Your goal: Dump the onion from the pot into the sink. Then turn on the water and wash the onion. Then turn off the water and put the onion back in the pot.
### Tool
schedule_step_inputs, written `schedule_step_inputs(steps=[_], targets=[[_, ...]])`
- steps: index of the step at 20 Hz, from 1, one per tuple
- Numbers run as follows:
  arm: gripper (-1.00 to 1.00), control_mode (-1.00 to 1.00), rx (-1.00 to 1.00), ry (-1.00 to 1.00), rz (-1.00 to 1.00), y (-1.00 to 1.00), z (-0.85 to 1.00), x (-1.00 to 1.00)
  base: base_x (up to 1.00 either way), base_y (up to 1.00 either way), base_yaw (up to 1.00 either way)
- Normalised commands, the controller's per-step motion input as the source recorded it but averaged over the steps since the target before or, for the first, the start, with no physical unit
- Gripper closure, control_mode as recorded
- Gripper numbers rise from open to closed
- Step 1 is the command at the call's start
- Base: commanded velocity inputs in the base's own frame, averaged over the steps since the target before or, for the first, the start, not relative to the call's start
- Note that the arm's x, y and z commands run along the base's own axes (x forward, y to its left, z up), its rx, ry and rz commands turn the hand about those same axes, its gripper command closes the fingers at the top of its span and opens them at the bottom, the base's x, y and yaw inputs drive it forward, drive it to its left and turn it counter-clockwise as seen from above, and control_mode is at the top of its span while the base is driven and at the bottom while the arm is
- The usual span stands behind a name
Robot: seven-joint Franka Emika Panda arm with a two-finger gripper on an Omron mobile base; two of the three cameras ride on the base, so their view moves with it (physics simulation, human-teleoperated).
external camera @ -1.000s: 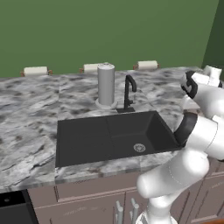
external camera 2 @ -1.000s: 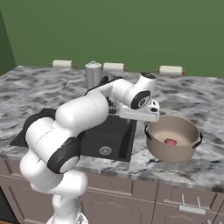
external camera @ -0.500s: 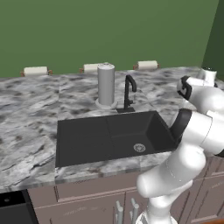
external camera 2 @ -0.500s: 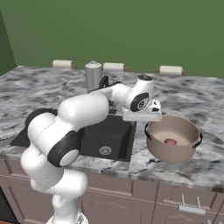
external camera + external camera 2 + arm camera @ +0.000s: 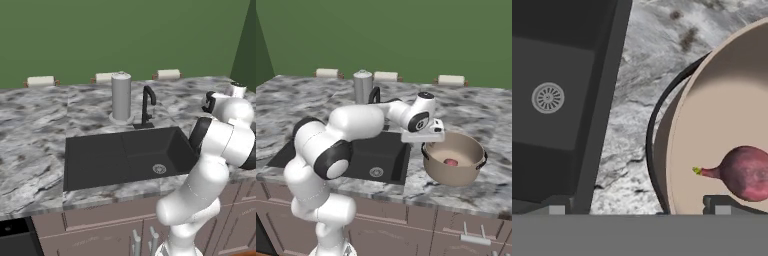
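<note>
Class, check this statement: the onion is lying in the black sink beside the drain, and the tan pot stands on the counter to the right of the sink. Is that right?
Not quite. The onion is inside the pot, not in the sink; the hand view and right base view show this. The pot does stand on the counter to the right of the sink, whose basin holds nothing but its drain.

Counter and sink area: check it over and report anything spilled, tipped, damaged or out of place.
Nothing stands out. The wide tan pot sits upright on the grey marbled counter beside the matte black sink, with the small reddish onion inside it. No water runs from the slim black faucet, and the tall grey cylinder stands upright behind the basin.
</note>
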Motion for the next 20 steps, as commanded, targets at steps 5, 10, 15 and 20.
schedule_step_inputs(steps=[5,10,15,20], targets=[[-1.00,-1.00,0.00,0.00,0.04,-0.07,-0.27,0.17,0.00,0.00,0.00],[-1.00,-1.00,0.00,0.00,0.04,-0.02,-0.33,0.22,0.00,0.00,0.00],[-1.00,-1.00,0.00,0.00,0.04,-0.04,-0.31,0.26,0.00,0.00,0.00],[-1.00,-1.00,0.00,0.00,0.04,-0.07,-0.27,0.18,0.00,0.00,0.00]])
